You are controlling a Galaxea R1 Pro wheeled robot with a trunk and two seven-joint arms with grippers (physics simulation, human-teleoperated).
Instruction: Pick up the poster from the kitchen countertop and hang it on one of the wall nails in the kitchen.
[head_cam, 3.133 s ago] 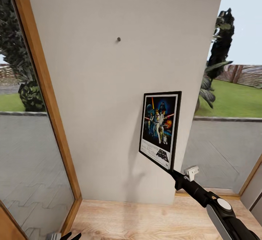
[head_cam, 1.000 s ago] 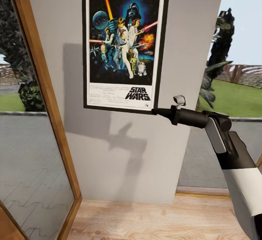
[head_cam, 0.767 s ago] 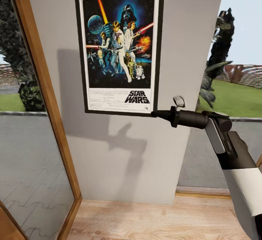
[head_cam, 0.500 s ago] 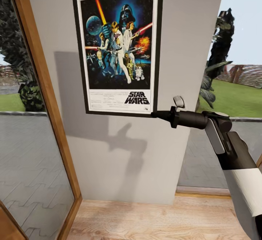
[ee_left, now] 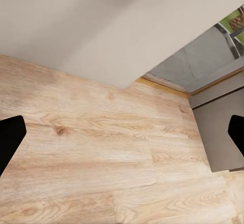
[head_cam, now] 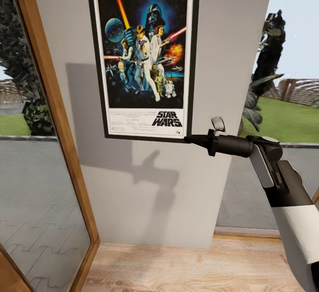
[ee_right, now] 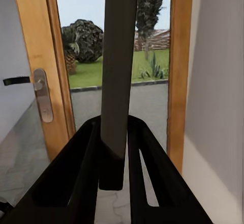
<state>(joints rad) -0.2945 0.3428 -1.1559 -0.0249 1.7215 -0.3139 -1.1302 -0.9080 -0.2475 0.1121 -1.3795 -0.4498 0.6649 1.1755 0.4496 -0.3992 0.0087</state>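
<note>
Floorboards (ee_left: 101, 147) of pale wood lie beyond the left gripper (ee_left: 122, 132); its two black fingertips (ee_left: 10, 137) sit at opposite edges of the left wrist view, jaws spread wide with nothing between them. Past those tips the boards meet the foot of a pale grey wall (ee_left: 101, 25), and off to one side a grey cabinet front (ee_left: 218, 132) stands against a strip of paving.

Right gripper (head_cam: 189, 139): the arm reaches in level from the right, and the black fingers (ee_right: 84, 178) are pressed together on the lower right corner of the poster (head_cam: 144, 57). In the right wrist view the frame's thin edge (ee_right: 117, 81) stands up straight between the two pads, touching both, and carries on past the tips. Beyond it, further off, a glazed door with a wooden frame (ee_right: 38, 66) and a metal handle plate (ee_right: 42, 94); through the glass, lawn and a dark bush (ee_right: 84, 40).

Poster, head view: upright, held out from the wall (head_cam: 133, 186), tilted very slightly, top edge at the picture's upper border. Black frame, white border, dark blue artwork, "STAR WARS" logo just inboard of the gripped corner. Whether it rests on a nail I cannot tell; the poster covers that patch of wall. Shadow of poster and arm (head_cam: 150, 172) falls on the wall below and left of the jaws.

Either side of the wall: wood-framed glazing (head_cam: 57, 119), paving, grass and trees outside.
</note>
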